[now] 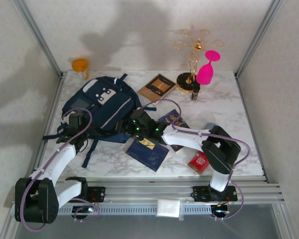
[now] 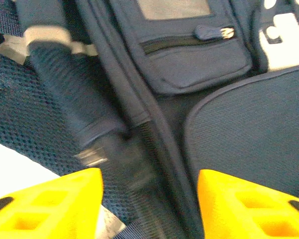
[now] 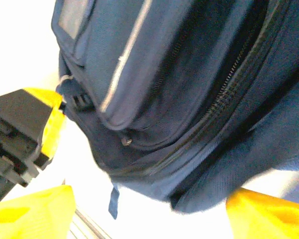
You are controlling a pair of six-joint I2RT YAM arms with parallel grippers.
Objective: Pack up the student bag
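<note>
At the back left corner sits an orange object [image 1: 80, 65]. The left gripper [image 1: 72, 130] is at the left side of the student bag [image 1: 102, 104], which lies flat on the left half of the marble table [image 1: 229, 114]. In the left wrist view its fingers [image 2: 54, 204] stand apart above a mesh strap and a seam of the bag, clamping nothing. The right gripper [image 1: 133, 127] is at the bag's near right edge. Its fingers [image 3: 268, 214] are spread wide too, with the bag's zipped side beyond them. To the right lie a brown book [image 1: 157, 86], a navy book [image 1: 148, 152], a red box [image 1: 199, 162], a gold stand [image 1: 191, 50] and a pink goblet [image 1: 208, 67].
</note>
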